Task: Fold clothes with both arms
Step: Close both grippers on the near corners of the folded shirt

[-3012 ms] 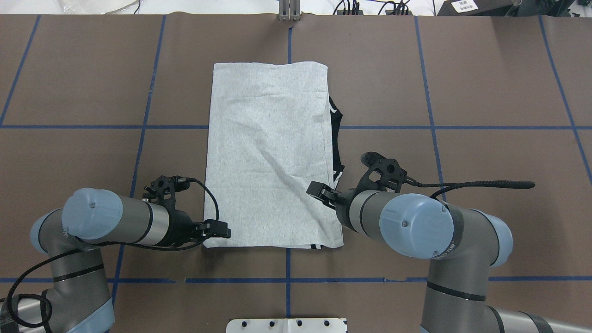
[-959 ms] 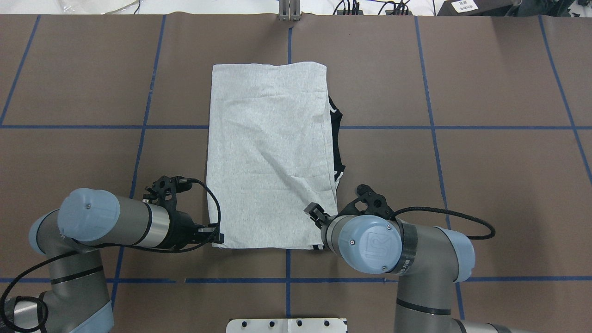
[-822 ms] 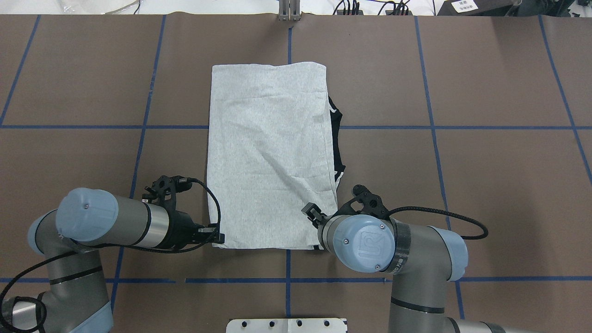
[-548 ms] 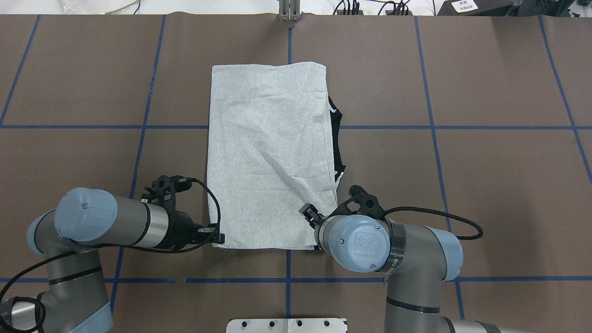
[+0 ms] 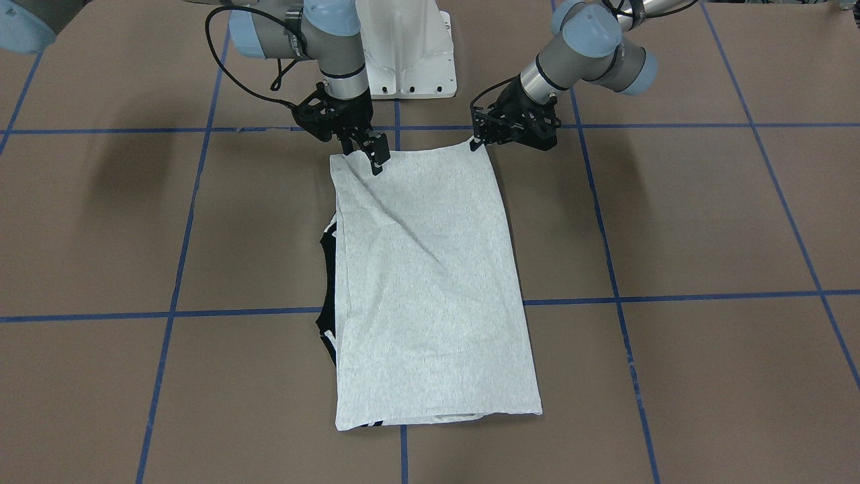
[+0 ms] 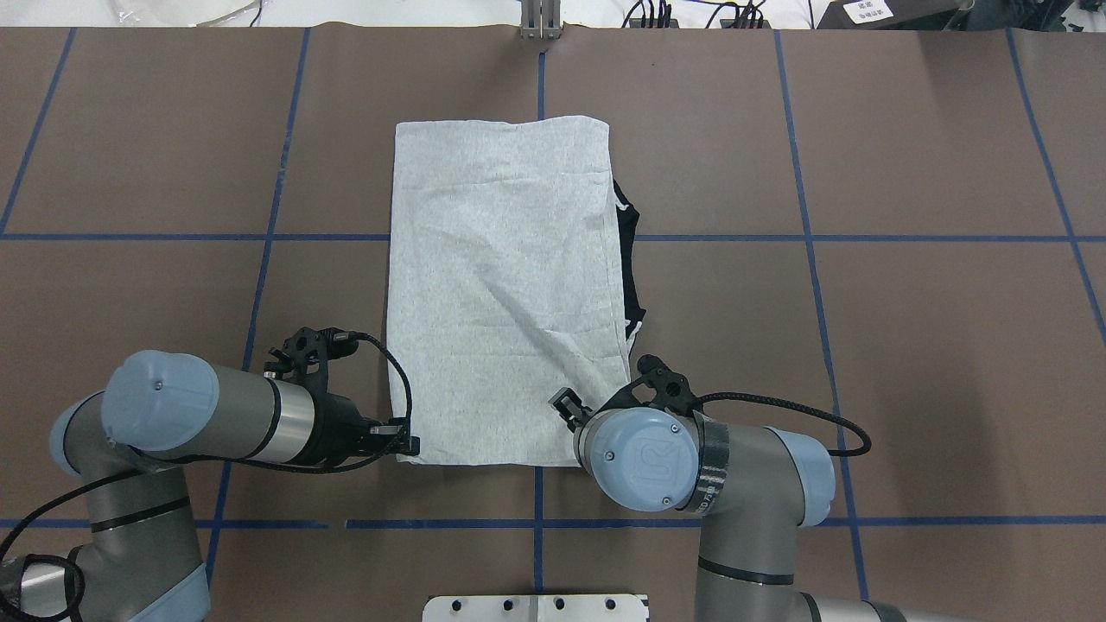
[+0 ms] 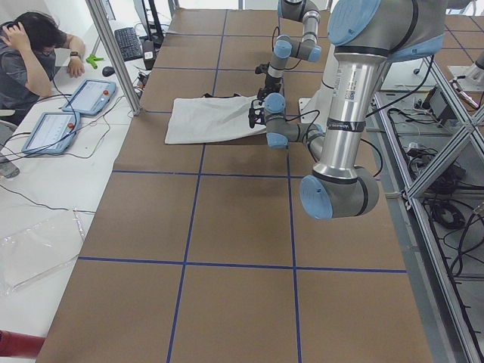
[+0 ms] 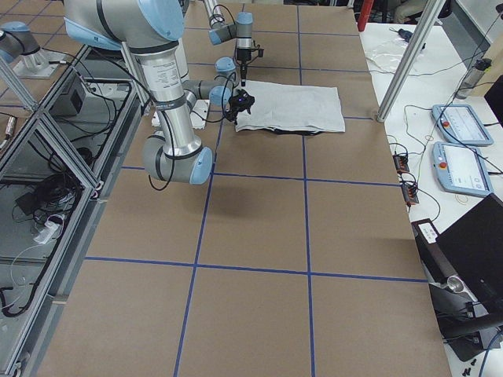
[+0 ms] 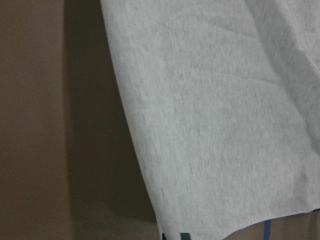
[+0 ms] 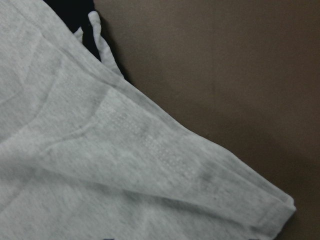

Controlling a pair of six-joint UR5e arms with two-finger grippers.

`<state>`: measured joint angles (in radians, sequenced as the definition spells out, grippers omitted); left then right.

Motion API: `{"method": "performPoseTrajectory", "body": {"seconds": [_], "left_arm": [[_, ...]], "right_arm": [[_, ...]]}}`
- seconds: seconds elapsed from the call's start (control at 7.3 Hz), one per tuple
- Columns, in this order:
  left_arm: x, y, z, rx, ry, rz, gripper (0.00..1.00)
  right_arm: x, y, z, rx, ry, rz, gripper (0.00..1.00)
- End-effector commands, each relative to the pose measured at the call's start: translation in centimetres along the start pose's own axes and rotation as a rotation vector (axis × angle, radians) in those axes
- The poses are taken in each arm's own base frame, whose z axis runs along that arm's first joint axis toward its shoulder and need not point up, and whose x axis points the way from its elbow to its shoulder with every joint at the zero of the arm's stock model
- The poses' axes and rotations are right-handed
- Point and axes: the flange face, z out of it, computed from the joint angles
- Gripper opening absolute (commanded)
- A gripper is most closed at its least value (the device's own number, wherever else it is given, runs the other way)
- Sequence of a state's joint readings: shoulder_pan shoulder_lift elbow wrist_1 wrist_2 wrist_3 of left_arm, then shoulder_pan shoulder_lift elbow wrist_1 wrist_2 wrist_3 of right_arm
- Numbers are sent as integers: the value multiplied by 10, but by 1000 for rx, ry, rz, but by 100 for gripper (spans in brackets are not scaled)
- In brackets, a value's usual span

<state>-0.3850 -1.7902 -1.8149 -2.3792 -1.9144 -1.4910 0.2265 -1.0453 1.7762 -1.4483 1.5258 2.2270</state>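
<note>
Beyond the T-shirt (image 7: 208, 119), a person (image 7: 26, 57) sits beside apparent tablets (image 7: 91, 96).

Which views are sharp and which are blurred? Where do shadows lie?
Left wrist view: soft focus, the shirt shows little weave, and a dark shadow band lies on the table beside its edge. Right wrist view: the weave shows mid-frame but blurs toward the lower left. Front view: sharp, with two faint dark patches on the table. Overhead view: sharp, evenly lit, no glare.
</note>
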Motion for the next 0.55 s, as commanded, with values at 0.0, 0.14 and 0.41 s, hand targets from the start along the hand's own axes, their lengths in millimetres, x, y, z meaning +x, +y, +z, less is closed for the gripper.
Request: {"method": "performPoseTrajectory", "body": {"seconds": [0.0,0.14,0.41], "left_arm": [[1,0,-1,0,3,1,0],[0,0,0,0,0,0,0],[0,0,0,0,1,0,0]], "right_arm": [[-2,4,3,1,2,3,87],[-1,5,3,-1,1,12,77],[-2,7,2,-5,-1,60,38]]}}
